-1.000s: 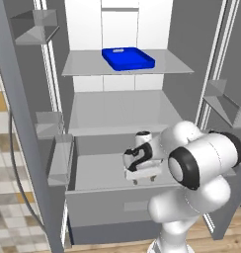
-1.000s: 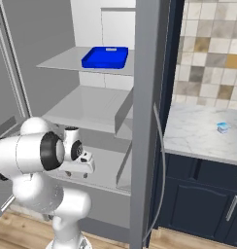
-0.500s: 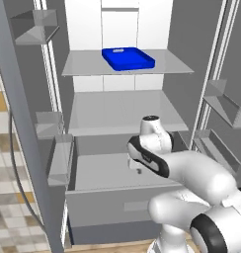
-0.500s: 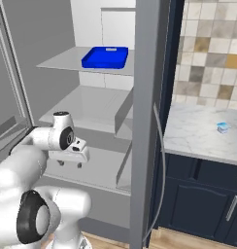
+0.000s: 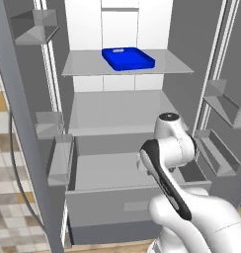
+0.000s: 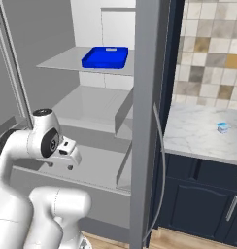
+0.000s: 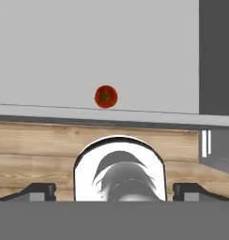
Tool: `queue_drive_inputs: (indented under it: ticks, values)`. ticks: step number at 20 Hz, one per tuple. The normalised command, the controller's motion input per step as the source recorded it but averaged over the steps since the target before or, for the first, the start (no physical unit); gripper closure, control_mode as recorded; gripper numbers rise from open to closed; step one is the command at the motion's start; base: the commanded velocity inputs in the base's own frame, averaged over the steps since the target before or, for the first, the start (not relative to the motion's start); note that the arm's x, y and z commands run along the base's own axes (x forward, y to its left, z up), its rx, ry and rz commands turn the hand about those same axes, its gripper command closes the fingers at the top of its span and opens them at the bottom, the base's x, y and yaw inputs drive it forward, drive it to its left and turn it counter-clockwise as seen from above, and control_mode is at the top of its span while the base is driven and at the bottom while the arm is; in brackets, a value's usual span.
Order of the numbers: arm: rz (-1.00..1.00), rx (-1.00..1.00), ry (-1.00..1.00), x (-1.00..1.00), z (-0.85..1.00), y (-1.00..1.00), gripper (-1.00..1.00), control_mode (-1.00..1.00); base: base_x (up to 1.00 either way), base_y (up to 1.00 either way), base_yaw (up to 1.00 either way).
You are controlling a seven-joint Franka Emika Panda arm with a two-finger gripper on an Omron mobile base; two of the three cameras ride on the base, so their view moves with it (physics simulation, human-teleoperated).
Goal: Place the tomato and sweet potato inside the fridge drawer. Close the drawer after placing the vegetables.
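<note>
The tomato (image 7: 106,96), a small glossy red ball with a dark stem spot, lies on the grey floor of the fridge drawer (image 7: 88,47), close to its front wall. The drawer (image 5: 107,207) stands pulled out below the lower shelf, with a small recessed handle in its plain front. My gripper (image 6: 61,166) hangs over the open drawer (image 6: 96,170), pointing down. Its jaws are open with nothing between them. In the hand view the fingertips (image 7: 39,190) stand wide apart on my gripper (image 7: 114,190), short of the tomato. The sweet potato is out of view.
A blue tray (image 5: 128,58) sits on the top fridge shelf. Grey door bins (image 5: 60,158) hang on the open left door and more (image 5: 219,150) on the right. A marble counter (image 6: 203,131) with dark cabinets stands right of the fridge. Wooden floor lies below the drawer front.
The arm has folded and swung round, so its forearm now hides the hand in the left base view. The hand has stayed over the drawer, jaws open.
</note>
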Motion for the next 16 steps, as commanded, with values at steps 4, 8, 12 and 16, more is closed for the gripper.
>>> queue_drive_inputs:
  ticks: [4,8,12,16]
  values:
    - [-0.02,0.02,-0.07,-0.41,0.53,-0.24,-1.0,-1.0,0.0,0.0,0.0]
    - [0.0,0.01,-0.02,-0.07,0.28,-0.23,-1.0,-1.0,0.0,0.0,0.0]
    - [0.0,0.0,0.0,0.08,0.01,-0.06,-1.0,-1.0,0.0,0.0,0.0]
    - [0.05,0.01,0.01,0.06,-0.08,0.0,-1.0,-1.0,0.0,0.0,0.0]
